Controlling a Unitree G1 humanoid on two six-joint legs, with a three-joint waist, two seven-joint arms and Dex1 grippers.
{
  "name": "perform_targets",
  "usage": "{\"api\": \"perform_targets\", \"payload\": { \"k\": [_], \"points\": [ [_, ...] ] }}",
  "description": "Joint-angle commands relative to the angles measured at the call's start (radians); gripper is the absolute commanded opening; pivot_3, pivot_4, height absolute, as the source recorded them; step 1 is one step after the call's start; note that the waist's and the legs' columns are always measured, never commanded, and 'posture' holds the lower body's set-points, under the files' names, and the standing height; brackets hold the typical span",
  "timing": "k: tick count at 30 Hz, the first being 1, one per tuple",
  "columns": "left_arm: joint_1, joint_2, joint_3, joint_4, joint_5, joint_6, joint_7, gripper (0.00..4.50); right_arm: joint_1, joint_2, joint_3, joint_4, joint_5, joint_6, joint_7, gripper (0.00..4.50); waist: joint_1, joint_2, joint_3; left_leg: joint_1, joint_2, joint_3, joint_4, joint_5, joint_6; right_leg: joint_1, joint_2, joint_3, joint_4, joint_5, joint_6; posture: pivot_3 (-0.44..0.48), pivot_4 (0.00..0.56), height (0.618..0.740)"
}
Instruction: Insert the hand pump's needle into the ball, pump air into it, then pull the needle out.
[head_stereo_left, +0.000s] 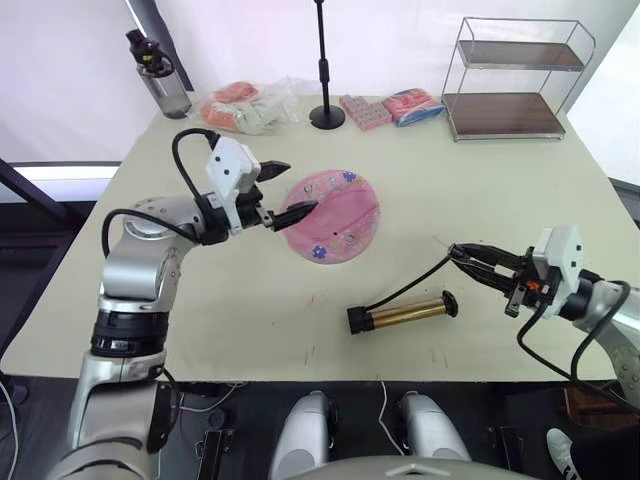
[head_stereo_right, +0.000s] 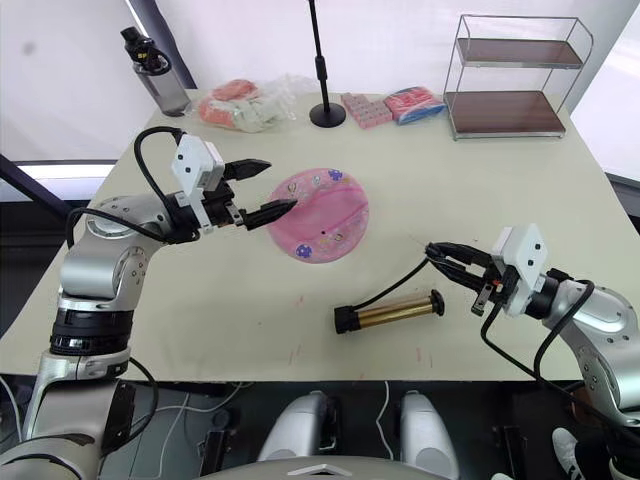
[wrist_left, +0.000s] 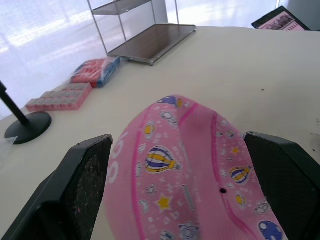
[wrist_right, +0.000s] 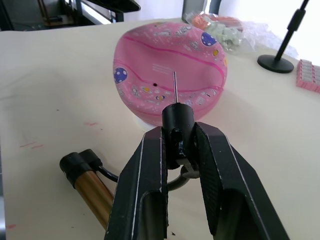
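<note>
Pink and half-flat, the ball (head_stereo_left: 333, 217) lies mid-table, to the far left of my right gripper (head_stereo_left: 463, 254), well apart. Those fingers are pinched on the black fitting, and the needle (wrist_right: 174, 87) points toward the ball but not straight at its small dark valve hole (wrist_right: 156, 84), its long axis aimed left and slightly far. My left gripper (head_stereo_left: 290, 195) stands wide open, above and short of the ball's left edge. Near me, the hand pump (head_stereo_left: 403, 313) lies left-to-right.

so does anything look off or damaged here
The ball looks deflated: it sits slumped like a flattened dome on the table rather than round. The pump lies on its side. Nothing spilled or broken.
</note>
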Motion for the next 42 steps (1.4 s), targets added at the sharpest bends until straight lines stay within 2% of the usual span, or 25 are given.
{"api": "perform_targets", "payload": {
  "k": [1,9,14,25,29,36,42],
  "points": [
    [-0.056,0.002,-0.001,0.051,0.005,-0.001,0.003,4.47,-0.012,-0.006,-0.024,-0.026,0.001,0.006,-0.020,0.30,-0.001,0.000,0.000,0.000,0.000,0.002,0.001,0.000,0.001,0.000,0.000,0.001,0.000,0.000,0.001,0.000,0.150,0.736],
    [-0.179,-0.030,-0.071,0.255,0.067,0.021,0.015,4.47,-0.001,0.004,-0.009,-0.055,-0.022,0.012,-0.054,0.30,-0.001,-0.001,0.001,-0.001,0.000,0.014,0.009,-0.004,0.006,-0.003,0.000,0.005,0.000,0.003,0.005,0.000,0.150,0.736],
    [-0.211,-0.045,-0.104,0.306,0.084,0.037,-0.010,4.47,0.008,0.008,-0.012,-0.067,-0.026,0.016,-0.064,0.30,-0.001,-0.001,0.001,-0.001,0.001,0.021,0.009,-0.005,0.008,-0.007,0.000,0.012,0.001,0.004,0.008,0.000,0.150,0.736],
    [-0.193,-0.008,-0.109,0.227,0.073,0.105,-0.058,4.47,0.017,0.017,-0.012,-0.086,-0.024,0.019,-0.080,0.30,-0.002,-0.002,0.001,-0.002,0.002,0.024,0.010,-0.007,0.011,-0.008,0.001,0.014,0.001,0.006,0.010,0.000,0.150,0.736],
    [-0.167,0.024,-0.125,0.186,0.104,0.154,-0.039,4.47,-0.004,0.022,-0.007,-0.078,-0.016,0.014,-0.075,0.30,-0.004,-0.002,0.001,-0.002,0.002,0.021,0.010,-0.007,0.010,-0.008,0.002,0.012,0.001,0.006,0.010,0.000,0.150,0.736],
    [-0.118,0.042,-0.102,0.081,0.081,0.229,-0.025,4.47,-0.020,0.029,-0.004,-0.070,-0.010,-0.001,-0.042,0.30,-0.001,-0.002,0.001,-0.002,0.002,0.018,0.010,-0.007,0.010,-0.004,0.001,0.008,0.000,0.005,0.009,0.000,0.150,0.736],
    [-0.099,0.044,-0.091,0.058,0.085,0.258,0.001,4.47,-0.040,0.042,0.008,-0.059,-0.019,-0.012,-0.029,0.30,-0.002,-0.002,0.001,-0.002,0.002,0.016,0.010,-0.007,0.010,-0.004,0.001,0.007,0.000,0.005,0.009,0.000,0.150,0.736]
  ]
}}
